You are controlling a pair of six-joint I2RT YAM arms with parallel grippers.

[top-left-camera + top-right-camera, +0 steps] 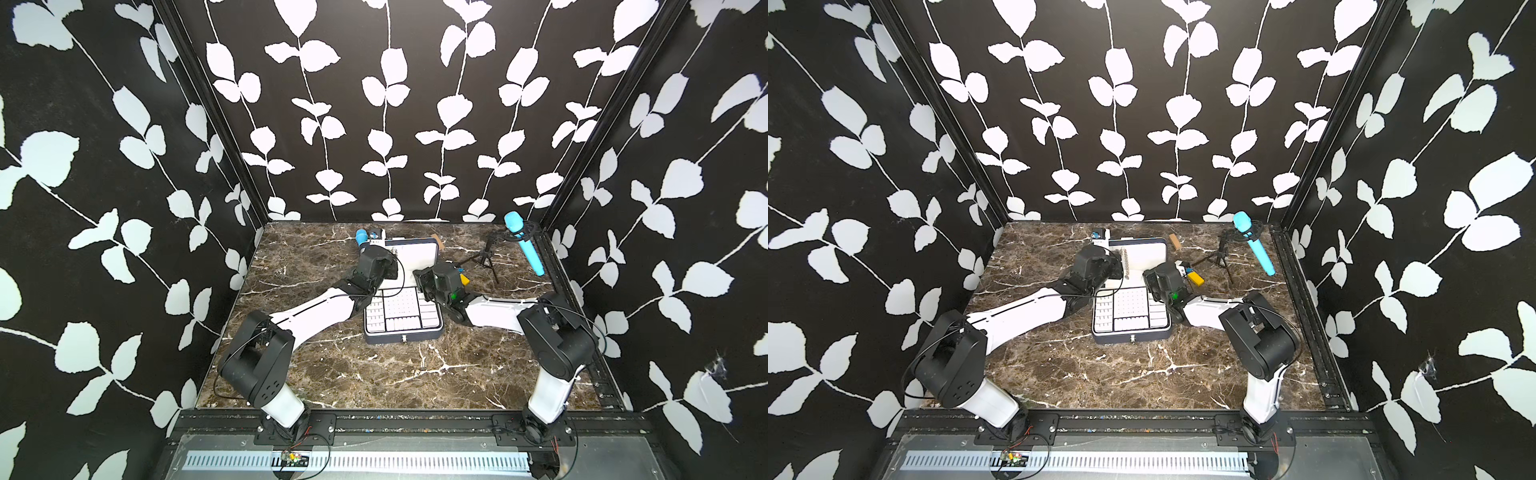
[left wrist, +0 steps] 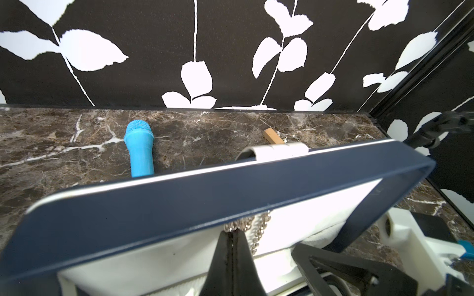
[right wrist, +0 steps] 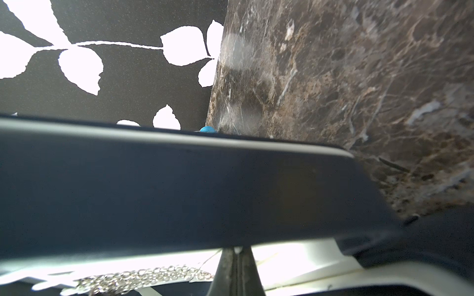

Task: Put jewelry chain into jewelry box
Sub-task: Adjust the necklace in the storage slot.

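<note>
Left claw (image 2: 233, 230) is pinched tight on the jewelry chain (image 2: 260, 225), right up against the white lining of the raised lid. The jewelry box (image 1: 1113, 340) sits open mid-tabletop (image 1: 1142, 374), and in a top view the chain lies along the lid's left side. Over on the right, the right claw (image 3: 237, 252) is closed on nothing, its tips at the lid's rim and the chain just beside.

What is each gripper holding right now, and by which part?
The left gripper pinches the jewelry chain by a bunch of links, against the open lid of the jewelry box. The right gripper is shut, apparently on nothing.
</note>
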